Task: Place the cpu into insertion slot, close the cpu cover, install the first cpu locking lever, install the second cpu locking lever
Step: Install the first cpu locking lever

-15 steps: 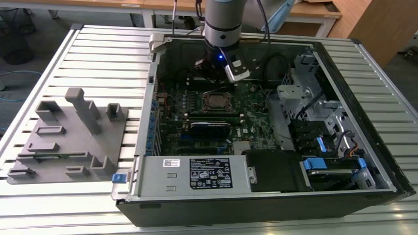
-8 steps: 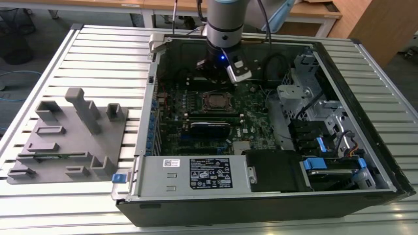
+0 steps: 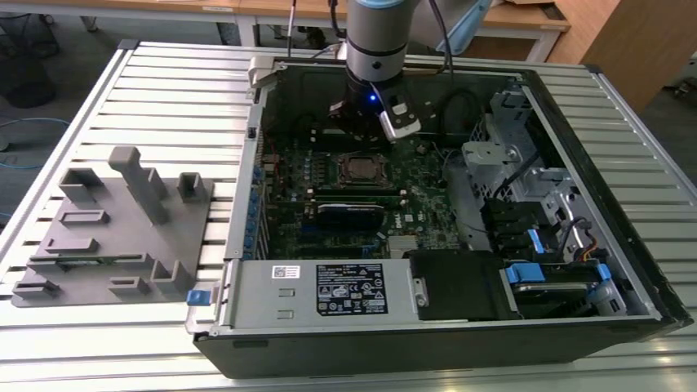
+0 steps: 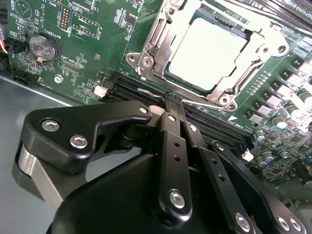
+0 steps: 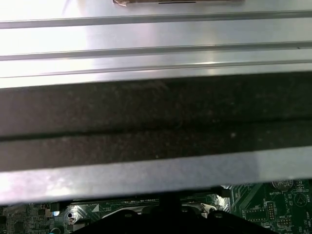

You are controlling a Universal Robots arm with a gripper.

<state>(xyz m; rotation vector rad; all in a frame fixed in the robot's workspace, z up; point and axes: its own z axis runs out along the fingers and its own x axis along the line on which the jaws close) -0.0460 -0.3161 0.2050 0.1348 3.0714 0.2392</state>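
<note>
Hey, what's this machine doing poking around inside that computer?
A robot arm reaches into an open computer case. The cpu already sits in place on the green board, with the cpu cover folded down around it. The arm's tool, closed, is right beside the cover's edge; whether it touches a locking lever is unclear.

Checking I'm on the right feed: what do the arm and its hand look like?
The arm is a silver-grey and blue-grey cylinder, ending in a black wrist with a small blue light; dark cables run beside it. The hand is matte black, built of flat linkage bars pinned with silver screws.
</note>
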